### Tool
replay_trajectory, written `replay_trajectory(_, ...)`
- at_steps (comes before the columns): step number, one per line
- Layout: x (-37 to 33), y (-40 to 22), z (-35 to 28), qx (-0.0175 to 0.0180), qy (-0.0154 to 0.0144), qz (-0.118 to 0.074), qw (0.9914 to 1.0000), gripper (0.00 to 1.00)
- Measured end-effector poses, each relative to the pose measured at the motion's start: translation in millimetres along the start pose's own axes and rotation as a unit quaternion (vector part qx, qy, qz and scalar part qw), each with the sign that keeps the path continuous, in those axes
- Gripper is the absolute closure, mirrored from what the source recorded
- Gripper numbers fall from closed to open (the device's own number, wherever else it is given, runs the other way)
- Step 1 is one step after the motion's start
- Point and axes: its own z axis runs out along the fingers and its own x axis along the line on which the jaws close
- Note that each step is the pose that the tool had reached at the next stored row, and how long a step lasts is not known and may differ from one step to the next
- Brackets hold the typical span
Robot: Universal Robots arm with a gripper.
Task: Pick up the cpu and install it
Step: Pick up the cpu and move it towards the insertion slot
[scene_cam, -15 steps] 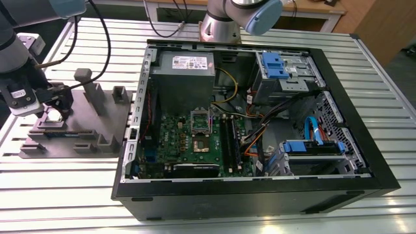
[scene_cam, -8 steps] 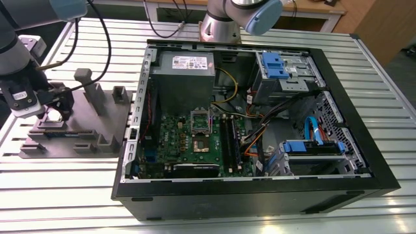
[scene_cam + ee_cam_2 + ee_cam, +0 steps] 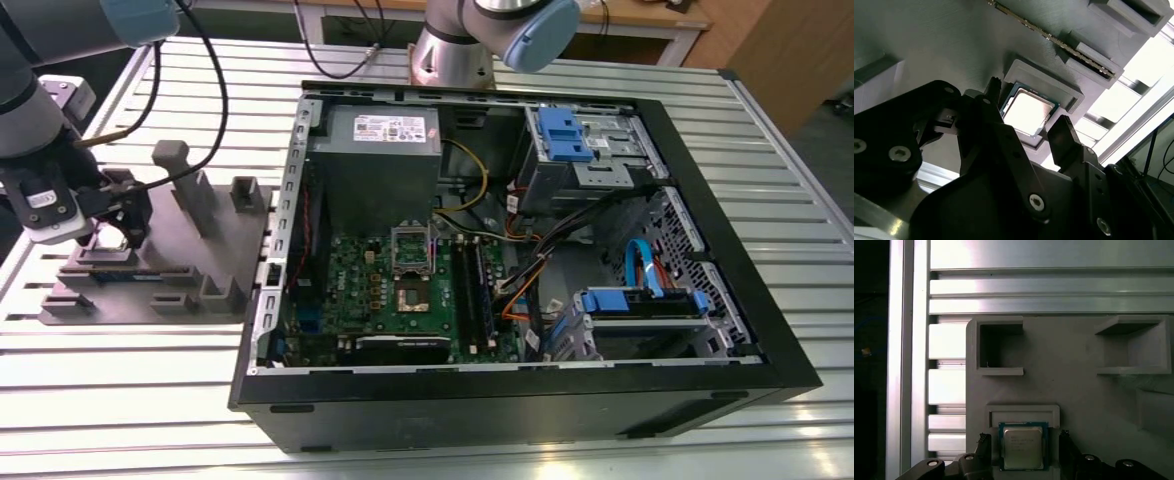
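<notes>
While the arm stands over the grey fixture tray (image 3: 200, 270) at the exterior view's left, the gripper (image 3: 114, 232) points down at the middle of the tray's left side, well apart from the open computer case (image 3: 747, 330).

Gripper state: fingers spread, nothing held.

Cpu (image 3: 1023, 447) location: flat in a shallow square recess of the tray, silver lid up, green edge showing around it. It is seen in both wrist views and is not yet lifted.

Key relation: the cpu lies straight ahead of the gripper, between the two fingers. In the first wrist view one fingertip (image 3: 985, 441) stands just beside one edge of the chip and the other fingertip (image 3: 1064, 439) just beside the opposite edge, with a strip of tray showing on each side, so there is no contact. The chip is nearly square, so it has no real long axis. Its edges run parallel to the finger faces, so it sits square to the grip, not skewed.

Height: the second wrist view is oblique and glare washes out the lid (image 3: 1029, 112), so I cannot tell whether the tips are level with the chip's edges or above them. Probably slightly above.

Socket (image 3: 411, 270) on the green motherboard (image 3: 360, 290): toward the exterior view's right of the gripper, inside the case.
</notes>
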Motion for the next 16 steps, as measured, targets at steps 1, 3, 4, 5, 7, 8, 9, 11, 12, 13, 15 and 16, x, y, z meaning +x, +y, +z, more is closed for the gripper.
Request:
replay_trajectory(1, 0.0, 0.0, 0.1, -0.0001, -0.0001, 0.000, 1.00000, 0.35)
replay_trajectory(3, 0.1, 0.0, 0.1, -0.0001, -0.0001, 0.000, 1.00000, 0.35)
replay_trajectory(4, 0.4, -0.1, 0.1, -0.0001, -0.0005, 0.000, 1.00000, 0.35)
replay_trajectory(5, 0.6, 0.0, 0.1, -0.0002, -0.0013, 0.000, 1.00000, 0.35)
replay_trajectory(7, 1.6, -0.1, 0.1, -0.0002, -0.0029, 0.000, 1.00000, 0.35)
replay_trajectory(8, 1.7, -0.1, 0.1, -0.0002, -0.0033, 0.000, 0.99999, 0.35)
replay_trajectory(9, 2.1, -0.1, 0.3, -0.0003, -0.0042, 0.000, 0.99999, 0.35)
replay_trajectory(11, 2.8, -0.1, 0.3, -0.0003, -0.0049, 0.000, 0.99999, 0.35)
replay_trajectory(12, 3.2, -0.1, 0.5, -0.0003, -0.0051, 0.000, 0.99999, 0.35)
replay_trajectory(13, 3.5, -0.1, 0.6, -0.0003, -0.0052, 0.000, 0.99999, 0.35)
replay_trajectory(15, 3.5, 0.4, 0.7, -0.0003, -0.0053, 0.000, 0.99999, 0.35)
replay_trajectory(16, 3.6, 0.9, 0.7, -0.0002, -0.0053, 0.000, 0.99999, 0.35)
